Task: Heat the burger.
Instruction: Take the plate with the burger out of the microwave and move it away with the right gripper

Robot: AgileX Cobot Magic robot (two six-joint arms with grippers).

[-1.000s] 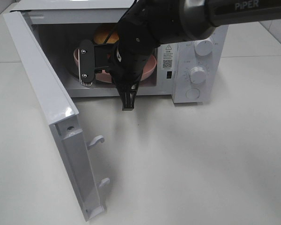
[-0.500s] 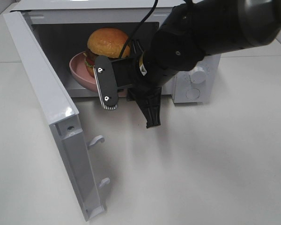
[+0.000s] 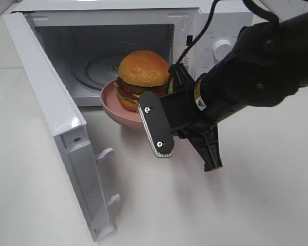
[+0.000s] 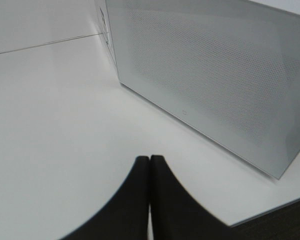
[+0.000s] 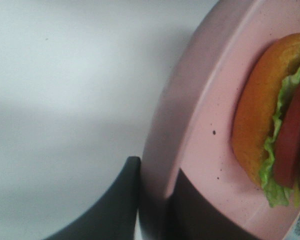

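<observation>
The right gripper [image 5: 152,207] has its 2 fingers clamped on the rim of the pink plate [image 3: 115,110], 1 on each side. Just beyond them, the burger [image 3: 141,79] sits on the plate, before the open microwave [image 3: 190,20]. The left gripper [image 4: 149,200] has its 2 fingers pressed together, holding nothing.

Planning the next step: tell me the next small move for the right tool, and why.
Probably lower the pink plate onto the table: the right tool grips its rim, and the burger has already come out of the open microwave and hangs in front of it.
</observation>
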